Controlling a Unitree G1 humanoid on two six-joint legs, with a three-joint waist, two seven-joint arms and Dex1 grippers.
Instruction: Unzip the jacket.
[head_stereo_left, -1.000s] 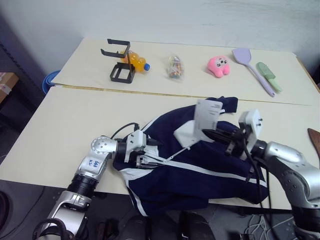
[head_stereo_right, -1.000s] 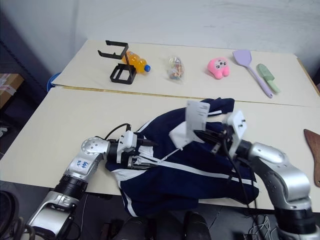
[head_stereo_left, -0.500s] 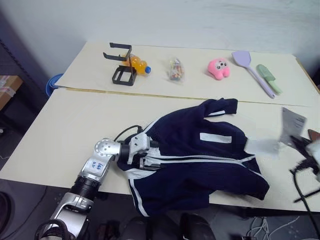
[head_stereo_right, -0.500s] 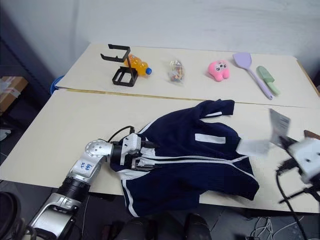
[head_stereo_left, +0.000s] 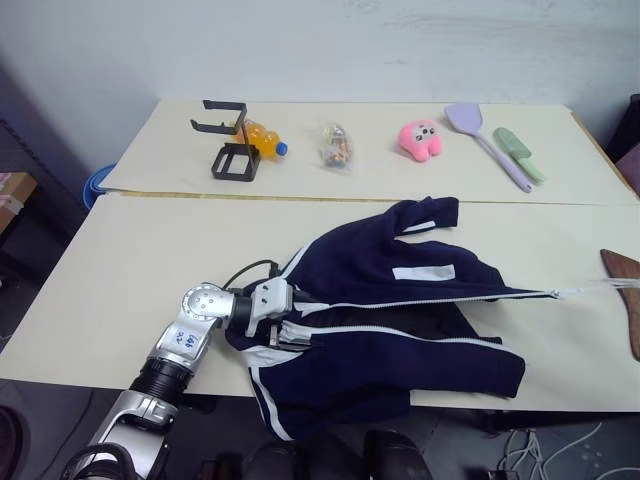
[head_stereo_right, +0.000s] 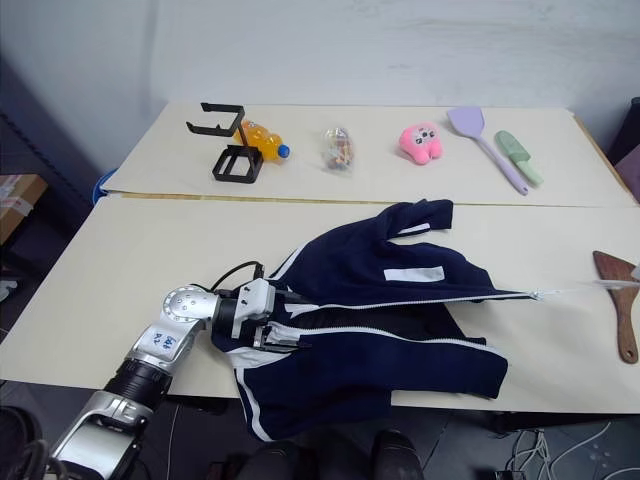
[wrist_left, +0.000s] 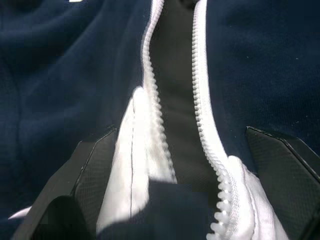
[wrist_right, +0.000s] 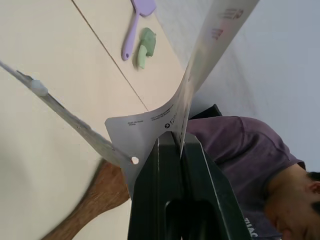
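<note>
The dark navy jacket (head_stereo_left: 400, 345) lies spread across the near table, its white zipper (head_stereo_left: 420, 302) parted into two lines that fan out toward the right. My left gripper (head_stereo_left: 283, 322) sits at the jacket's left end, open, one finger (wrist_left: 95, 175) on each side of the zipper's start, resting on the fabric. My right gripper (wrist_right: 180, 142) is shut on the jacket's white paper tag (wrist_right: 200, 75). A thin white strip (wrist_right: 65, 117) runs taut from the tag's hole back toward the jacket and shows as a fine line (head_stereo_left: 585, 290) reaching the right edge of the head view.
On the far table stand a black wire stand (head_stereo_left: 228, 140) with an orange bottle (head_stereo_left: 262, 135), a sweets packet (head_stereo_left: 335, 145), a pink plush (head_stereo_left: 420, 138), a purple spatula (head_stereo_left: 480, 135) and a green brush (head_stereo_left: 520, 155). A wooden spatula (head_stereo_left: 625, 300) lies at right. A person in purple (wrist_right: 240, 150) is nearby.
My right gripper has swung far to the right with the tag and left the head views. The zipper has opened along the jacket, which now lies stretched flat. The left gripper stayed put.
</note>
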